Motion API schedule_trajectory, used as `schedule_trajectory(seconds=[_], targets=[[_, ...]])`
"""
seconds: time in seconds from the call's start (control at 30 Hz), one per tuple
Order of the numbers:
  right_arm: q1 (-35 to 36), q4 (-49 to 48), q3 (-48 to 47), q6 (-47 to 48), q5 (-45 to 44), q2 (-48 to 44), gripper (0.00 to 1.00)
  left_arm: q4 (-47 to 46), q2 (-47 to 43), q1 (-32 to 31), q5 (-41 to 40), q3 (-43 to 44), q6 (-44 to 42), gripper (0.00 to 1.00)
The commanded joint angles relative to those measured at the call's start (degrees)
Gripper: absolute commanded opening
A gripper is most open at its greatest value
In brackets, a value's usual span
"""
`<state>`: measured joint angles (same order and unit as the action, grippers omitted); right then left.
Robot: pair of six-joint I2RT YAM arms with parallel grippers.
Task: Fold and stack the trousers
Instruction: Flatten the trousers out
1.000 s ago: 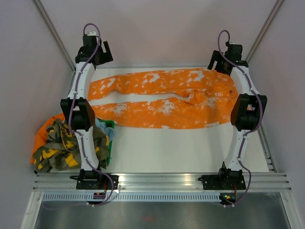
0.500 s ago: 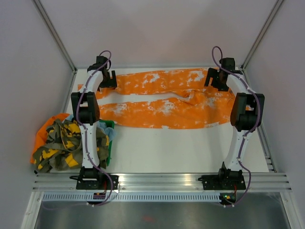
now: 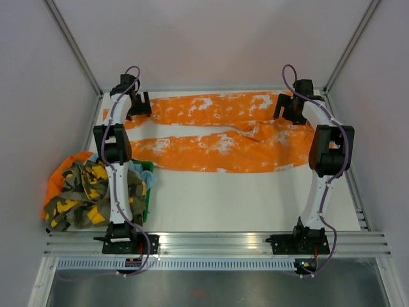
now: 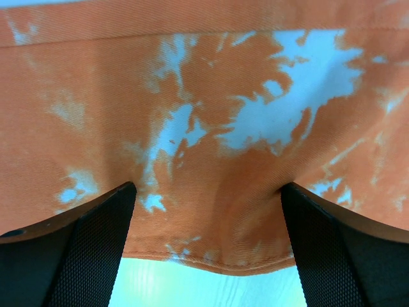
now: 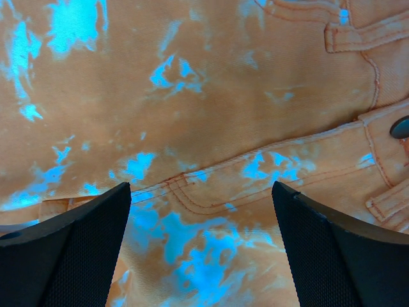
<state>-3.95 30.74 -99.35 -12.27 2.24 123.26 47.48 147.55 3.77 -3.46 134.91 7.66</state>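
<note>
Orange trousers [image 3: 217, 131] with white blotches lie spread flat across the far half of the table, waist at the right, legs pointing left. My left gripper [image 3: 136, 105] is open, low over the hem of the far leg; its wrist view shows the hem [image 4: 211, 256] between the two fingers [image 4: 77, 256]. My right gripper [image 3: 293, 107] is open, low over the waist end; its wrist view shows the fly seam [image 5: 204, 192] and a button [image 5: 401, 126] at the right edge.
A heap of other clothes, camouflage and orange [image 3: 89, 192], lies over a green bin [image 3: 147, 185] at the left edge. Bare white table [image 3: 243, 198] lies in front of the trousers. Walls close in the far side and both flanks.
Both arms have swung inward and down from above the far corners onto the trousers. The trousers have not shifted.
</note>
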Motion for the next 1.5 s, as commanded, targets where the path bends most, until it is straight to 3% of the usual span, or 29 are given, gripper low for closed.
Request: schedule_trajectory(seconds=[0.0,0.3,0.47,0.67,1.0,1.2,1.47], targets=[[0.43,0.37,0.47,-0.82,-1.89,-3.03,0.98,-0.64,3.98,3.44,2.67,4.99,-1.33,1.0],[1.75,-0.33,-0.58,-3.11,-3.03,-1.36,0.98,-11.36,3.19,4.22,9.87,4.84,0.33,1.0],[2.1,-0.6,-1.72,-3.46,-3.3,-0.31,0.98,-11.46,5.46,7.56,15.15,5.62,7.54,1.0],[2.19,-0.07,-3.13,-3.02,-4.17,-0.04,0.98,-6.53,5.57,8.36,10.5,7.47,6.49,1.0],[2.63,-0.68,-2.52,-3.72,-3.12,0.49,0.98,-8.89,-6.99,8.01,0.23,2.55,2.36,1.0],[2.98,-1.12,-0.59,-3.81,-3.12,-0.21,0.98,-6.71,-9.38,7.13,-6.98,1.32,-3.09,0.99],[3.07,-1.83,-0.14,-3.99,-2.5,-0.3,0.98,1.2,-3.06,7.13,-2.43,-0.7,-3.09,0.95]])
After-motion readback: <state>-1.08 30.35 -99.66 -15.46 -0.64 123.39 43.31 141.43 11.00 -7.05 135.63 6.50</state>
